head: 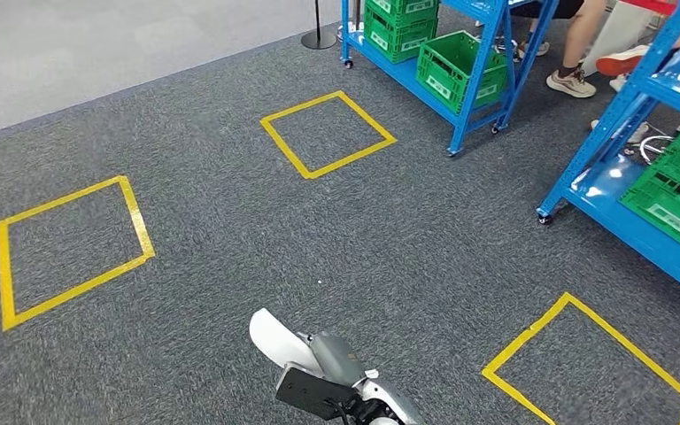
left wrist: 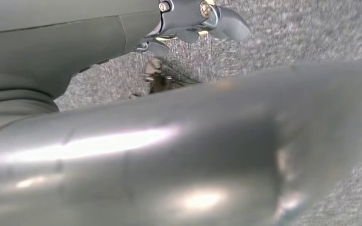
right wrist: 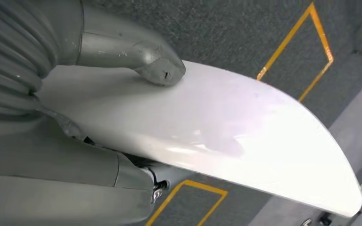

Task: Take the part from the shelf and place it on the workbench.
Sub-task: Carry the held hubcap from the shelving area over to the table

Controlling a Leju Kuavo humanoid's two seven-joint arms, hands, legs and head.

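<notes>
The part is a smooth white curved shell (head: 272,340). My right hand (head: 335,375) holds it low at the bottom middle of the head view, above the grey carpet. In the right wrist view the white part (right wrist: 226,136) stretches away from my right hand (right wrist: 37,179), with the thick grey thumb (right wrist: 143,56) pressed on its top face. In the left wrist view my left hand (left wrist: 75,42) hangs over the carpet with its dark fingers (left wrist: 202,16) showing. A blurred silver surface hides much of that picture, so I cannot make out how the fingers lie.
A blue wheeled shelf (head: 485,62) with green crates (head: 454,65) stands ahead. A second blue shelf (head: 637,226) with crates is at the right. Yellow taped squares (head: 328,133) mark the carpet. A person's legs and shoes (head: 572,81) are behind the shelves.
</notes>
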